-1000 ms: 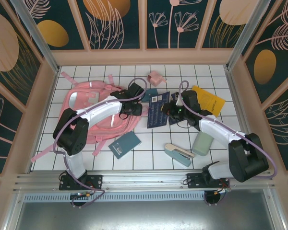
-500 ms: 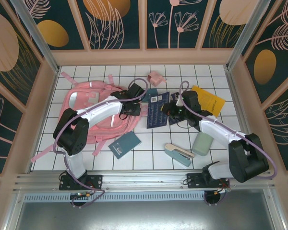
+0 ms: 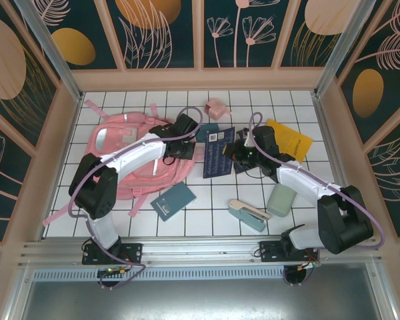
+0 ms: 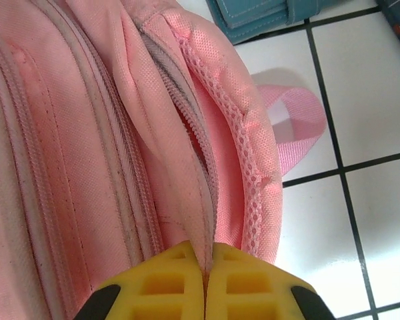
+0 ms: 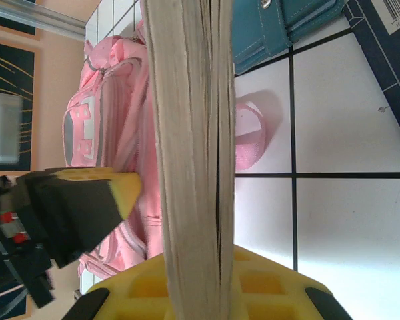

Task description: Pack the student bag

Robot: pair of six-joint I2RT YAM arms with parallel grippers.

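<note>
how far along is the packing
Nothing visibly packed yet. Left tool pinches the bag by its zipper edge; right tool grips a book. On the table: notebook, stapler, green case, yellow booklet, pouch.

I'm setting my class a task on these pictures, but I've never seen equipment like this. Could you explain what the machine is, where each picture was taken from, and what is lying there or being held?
The machine is two robot arms bolted at the near edge of a white tiled table. One picture looks down from above and behind the arms. The other two come from a camera on each wrist, so the yellow fingers show at the bottom of them.

The left end effector is shut, pinching fabric beside a zip of the pink student bag. The right end effector grips a dark blue book by one edge.

Lying loose on the table are a teal notebook, a yellow booklet, a small pink pouch and a teal case.
</note>
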